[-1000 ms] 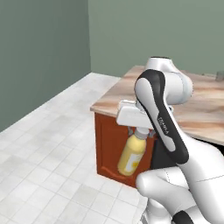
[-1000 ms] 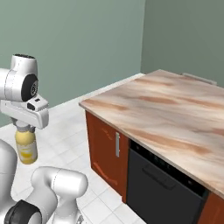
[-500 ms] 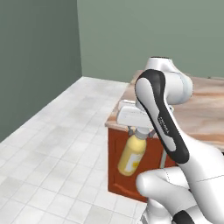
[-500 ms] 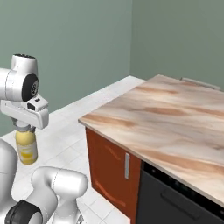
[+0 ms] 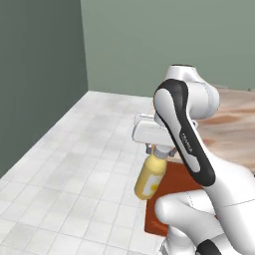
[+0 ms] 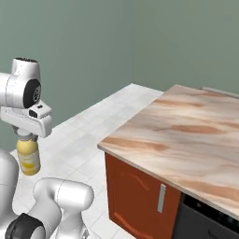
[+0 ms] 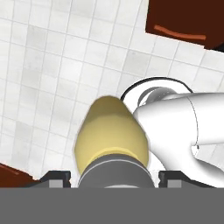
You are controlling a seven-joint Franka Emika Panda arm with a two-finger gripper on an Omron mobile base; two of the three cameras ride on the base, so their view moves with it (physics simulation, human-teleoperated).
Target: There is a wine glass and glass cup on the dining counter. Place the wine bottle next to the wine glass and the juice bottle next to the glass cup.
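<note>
Gripper (image 5: 158, 151) clamped on neck of juice bottle (image 5: 149, 177) — bottle hung straight below it over tiled floor (image 5: 79, 164), dining counter (image 6: 186, 140) off to its right, well apart.

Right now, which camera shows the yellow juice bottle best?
The left base view: the juice bottle hangs in full side view under the hand, over the tiled floor. The right base view shows it smaller, at the far left. The hand view looks straight down its body, so its shape is hard to tell.
</note>
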